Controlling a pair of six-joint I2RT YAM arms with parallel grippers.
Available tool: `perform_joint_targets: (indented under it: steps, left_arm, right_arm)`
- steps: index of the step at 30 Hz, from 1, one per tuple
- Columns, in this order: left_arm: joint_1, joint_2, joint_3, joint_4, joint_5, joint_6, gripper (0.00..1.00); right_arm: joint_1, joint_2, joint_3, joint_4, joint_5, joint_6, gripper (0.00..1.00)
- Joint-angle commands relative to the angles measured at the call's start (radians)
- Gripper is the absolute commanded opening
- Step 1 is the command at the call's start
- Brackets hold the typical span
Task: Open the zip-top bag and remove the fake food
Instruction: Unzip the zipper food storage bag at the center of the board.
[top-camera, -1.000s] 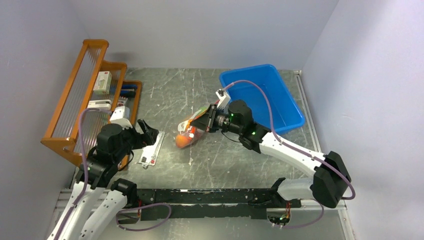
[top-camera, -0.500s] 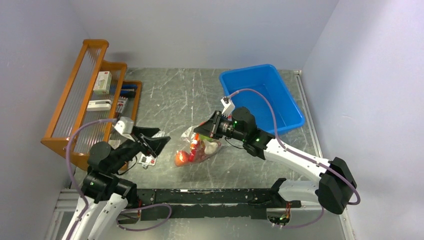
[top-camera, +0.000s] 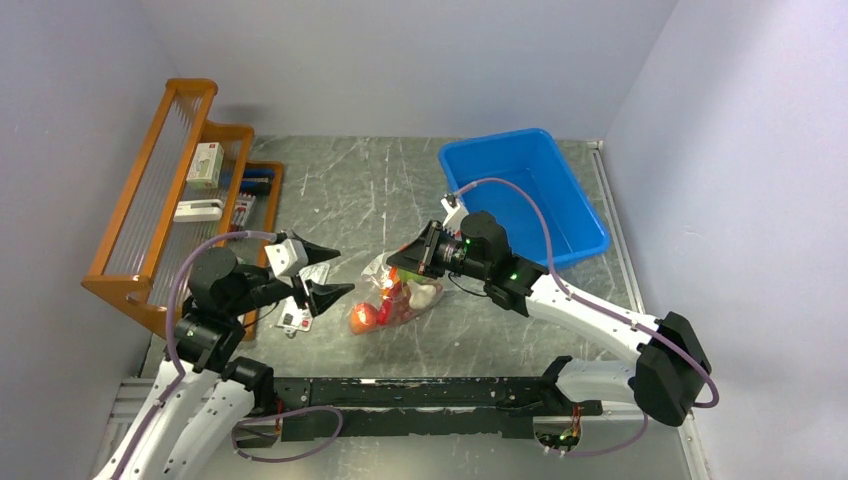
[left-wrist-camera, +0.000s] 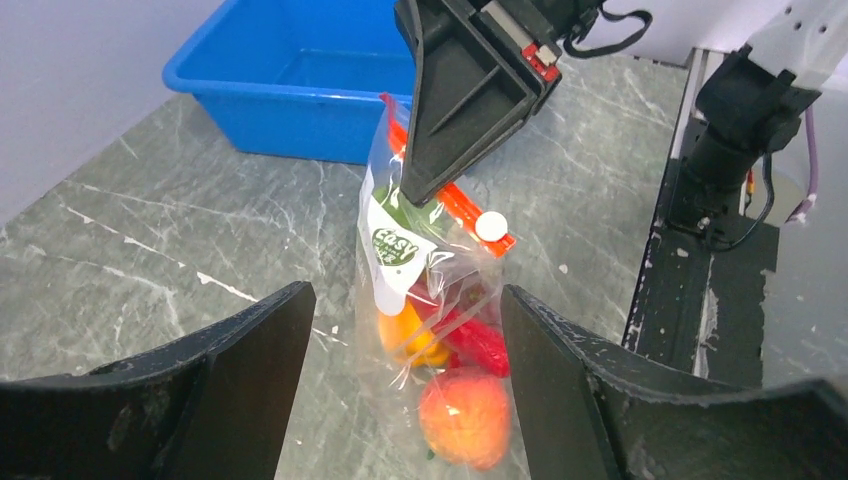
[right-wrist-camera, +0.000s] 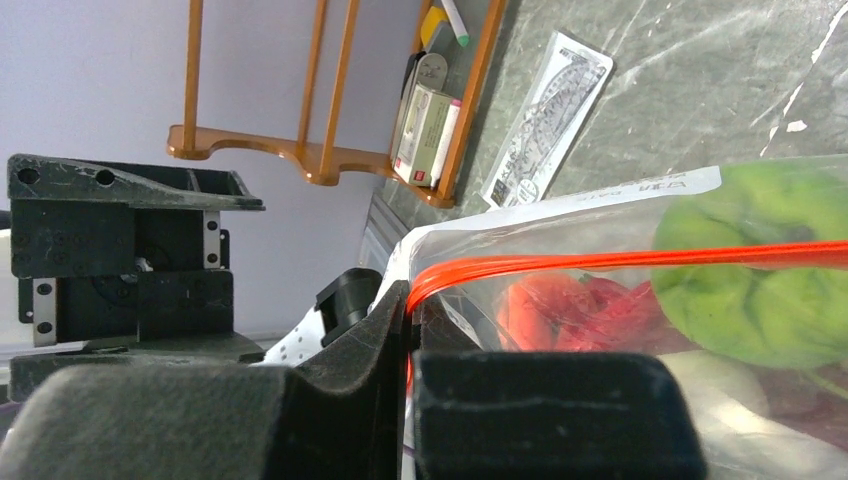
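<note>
Since a second ago, the left gripper (top-camera: 338, 272) has been swung off the white card packet (top-camera: 292, 318). Its jaws have been narrowed slightly but are held wide apart on nothing, at 9 o'clock of the zip-top bag (top-camera: 392, 298). The right gripper (top-camera: 404, 261) is clamped on the bag's orange-red zip strip (left-wrist-camera: 455, 205). The clear, crinkled pouch is hung upright from that grip over the centre of the desk (top-camera: 350, 190), with its white label (left-wrist-camera: 392, 250) turned outward. The fake food (top-camera: 385, 305) is gathered low inside: peach (left-wrist-camera: 462, 418), orange-yellow pepper (left-wrist-camera: 408, 335), red chillies (left-wrist-camera: 478, 342).

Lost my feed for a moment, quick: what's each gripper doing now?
Left gripper: open, holding nothing.
Right gripper: shut on the zip-top bag's top edge.
</note>
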Motion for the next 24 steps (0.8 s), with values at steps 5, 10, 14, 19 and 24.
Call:
perform_joint_targets:
  steps: [5,10,14,19,24]
  left_arm:
    - [-0.017,0.102,0.009,0.007,0.015,0.185,0.81]
    - [-0.088,0.148,-0.001,0.059,-0.033,0.195,0.80]
    - [-0.184,0.199,0.001,0.088,-0.112,0.194,0.76]
    - [-0.285,0.248,-0.017,0.124,-0.250,0.214,0.71]
    - [-0.360,0.273,-0.048,0.222,-0.395,0.186,0.62]
  right_arm:
    - [-0.004,0.000,0.018,-0.004,0.025,0.037,0.00]
    - [-0.009,0.011,0.014,-0.011,0.059,0.073,0.00]
    - [-0.021,0.010,-0.017,0.041,0.076,0.145,0.00]
    - [-0.028,0.033,0.002,0.050,0.037,0.149,0.00]
    - [-0.027,0.041,0.018,0.038,0.014,0.143,0.00]
